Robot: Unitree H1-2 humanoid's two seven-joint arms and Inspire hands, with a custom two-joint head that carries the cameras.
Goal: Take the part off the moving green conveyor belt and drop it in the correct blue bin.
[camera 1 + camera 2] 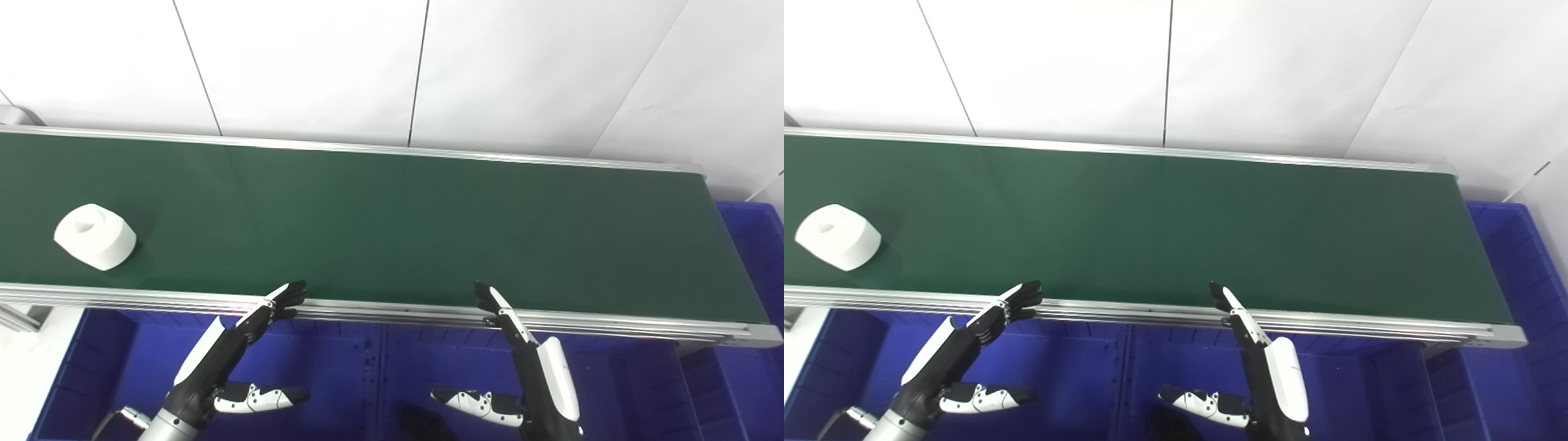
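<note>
Left eye view: white matte part (95, 236), rounded block with top recess, lies far left on smooth green belt (398, 220), nearer front rail; long axis runs roughly along belt. Left hand (239, 352) open, empty, fingers at rail.
Right eye view: right hand (1258, 367) open, empty, over glossy blue bins (1078, 367); no writing legible

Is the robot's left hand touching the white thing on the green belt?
Apart. The left eye view shows bare green belt between the white part and the open left hand, which is at the belt's near rail.
</note>
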